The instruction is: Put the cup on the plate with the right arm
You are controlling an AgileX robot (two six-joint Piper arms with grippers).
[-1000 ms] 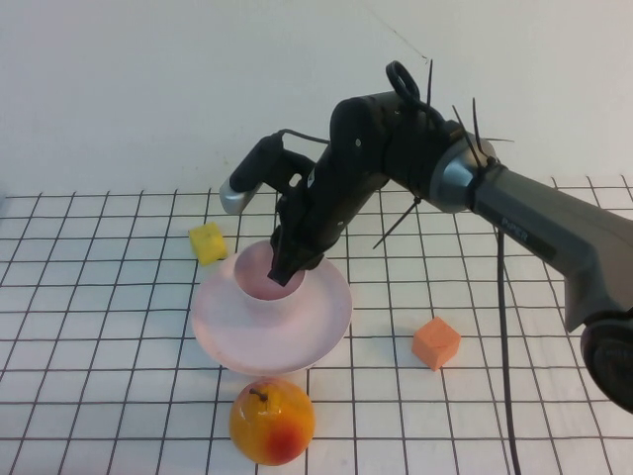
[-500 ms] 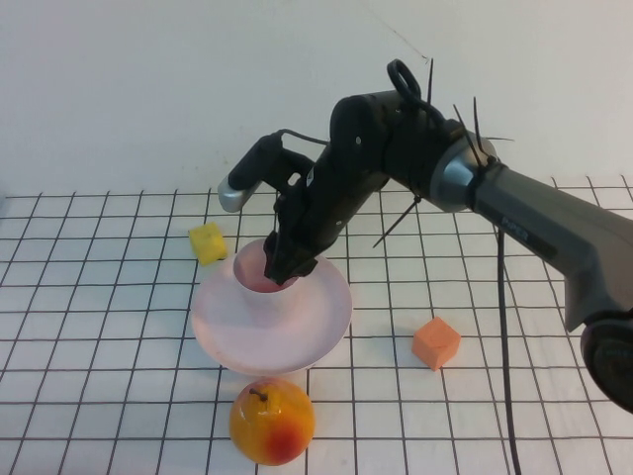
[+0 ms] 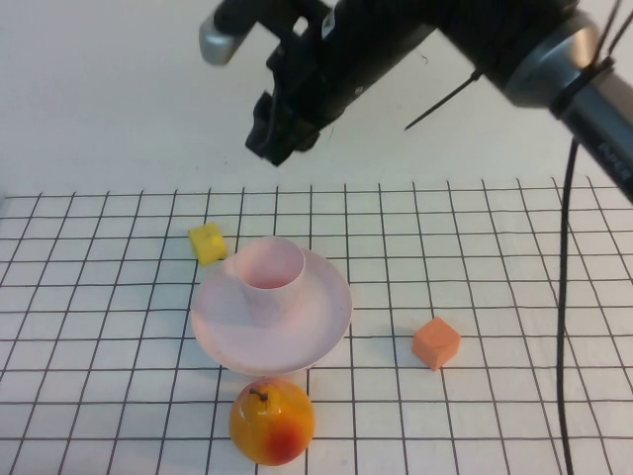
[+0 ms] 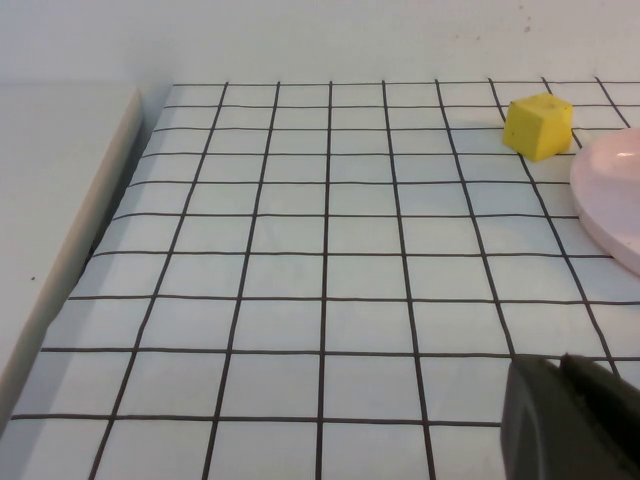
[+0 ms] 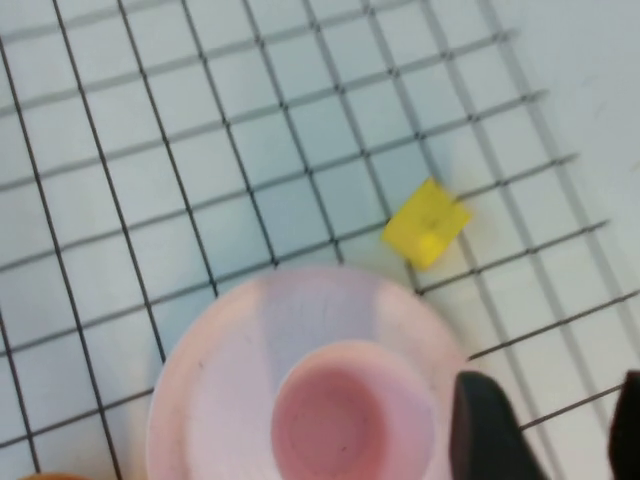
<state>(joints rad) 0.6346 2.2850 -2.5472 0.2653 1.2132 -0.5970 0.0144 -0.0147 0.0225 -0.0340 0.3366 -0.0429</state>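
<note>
The pale pink cup (image 3: 264, 275) stands upright on the round pale pink plate (image 3: 316, 322), toward its back left. Both also show in the right wrist view, the cup (image 5: 335, 420) on the plate (image 5: 230, 340). My right gripper (image 3: 269, 139) is high above the table, clear of the cup, open and empty; its fingertips (image 5: 480, 420) show with a wide gap. My left gripper (image 4: 565, 395) is low over the table to the left of the plate, its edge (image 4: 610, 190) in view, and its fingers lie together.
A yellow cube (image 3: 207, 242) lies just behind and left of the plate. An orange cube (image 3: 436, 342) lies to the plate's right. A yellow-red pear-like fruit (image 3: 272, 422) sits in front of the plate. A white wall stands behind the gridded table.
My right gripper let go of the cup and rose well above the plate. The cup stays upright on the plate.
</note>
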